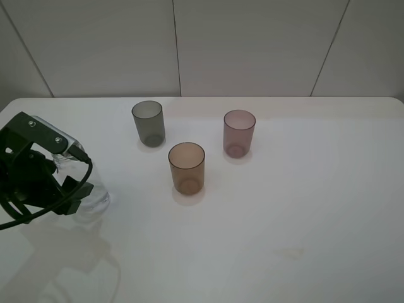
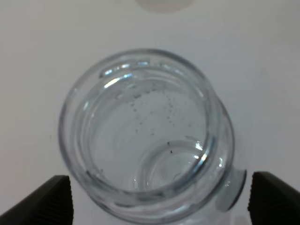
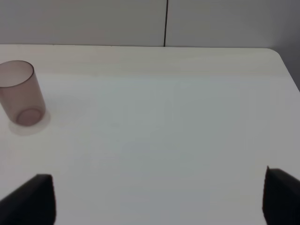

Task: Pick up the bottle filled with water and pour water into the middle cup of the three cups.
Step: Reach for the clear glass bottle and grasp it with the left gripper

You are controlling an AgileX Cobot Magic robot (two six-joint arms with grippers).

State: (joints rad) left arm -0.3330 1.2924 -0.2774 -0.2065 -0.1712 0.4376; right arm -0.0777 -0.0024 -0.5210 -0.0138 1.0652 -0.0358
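The clear bottle (image 1: pixel 98 199) stands at the left of the table, largely hidden by my left arm. The left wrist view looks down into its open neck (image 2: pixel 140 126), and water shows inside. My left gripper (image 1: pixel 71 189) (image 2: pixel 159 201) is open, with one finger on either side of the bottle. The amber-brown middle cup (image 1: pixel 186 167) stands upright to the bottle's right. The dark grey cup (image 1: pixel 148 123) and the pinkish-mauve cup (image 1: pixel 239 132) (image 3: pixel 21 98) stand behind it. My right gripper (image 3: pixel 159 197) is open and empty over bare table, out of the exterior view.
The white table (image 1: pixel 303 208) runs to a rounded far right corner (image 3: pixel 276 54). A panelled wall (image 1: pixel 252 44) stands close behind it.
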